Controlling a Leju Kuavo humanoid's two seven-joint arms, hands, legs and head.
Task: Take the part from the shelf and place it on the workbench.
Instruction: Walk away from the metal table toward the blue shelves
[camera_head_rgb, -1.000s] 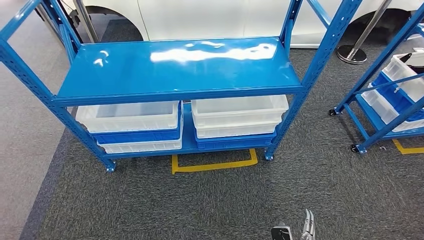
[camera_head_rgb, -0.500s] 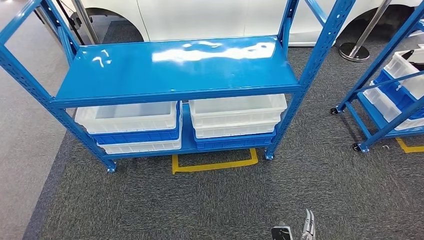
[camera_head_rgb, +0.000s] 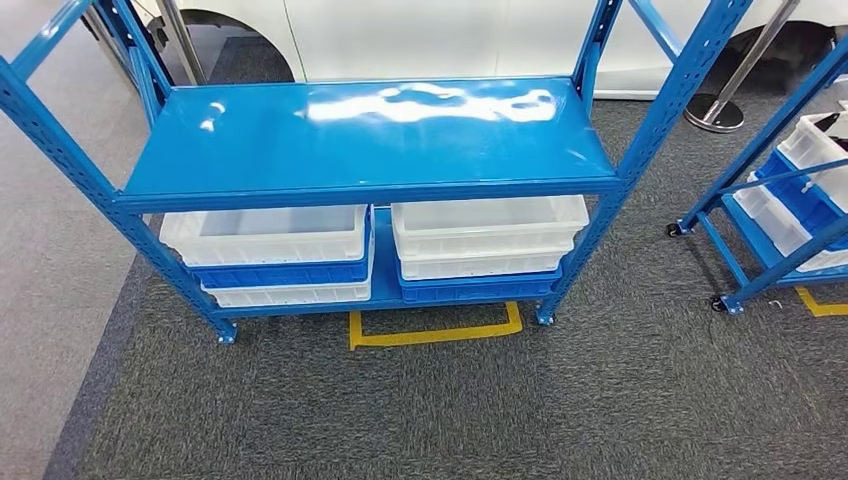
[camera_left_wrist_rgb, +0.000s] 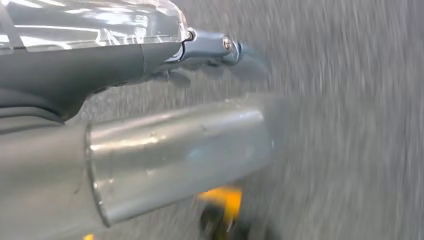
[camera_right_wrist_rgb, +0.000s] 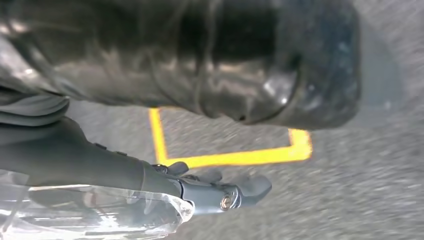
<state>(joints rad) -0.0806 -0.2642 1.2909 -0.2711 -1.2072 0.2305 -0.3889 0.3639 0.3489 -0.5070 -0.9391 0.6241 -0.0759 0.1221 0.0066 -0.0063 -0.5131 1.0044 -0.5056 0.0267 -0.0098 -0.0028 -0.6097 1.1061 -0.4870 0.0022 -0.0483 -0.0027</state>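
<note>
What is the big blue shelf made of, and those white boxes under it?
The blue shelf looks like painted metal: its top is glossy with bright reflections, and its posts have rows of punched holes. The white boxes look like plastic: milky, slightly see-through walls with moulded rims. Blue boxes, likely plastic too, are stacked among them.

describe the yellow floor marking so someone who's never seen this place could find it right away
Start at the big blue shelf rack in the middle of the head view, with white and blue bins on its lower level. On the grey carpet just in front of its lower edge lies the yellow tape outline, an open-topped rectangle; a second yellow mark sits far right by another rack.
</note>
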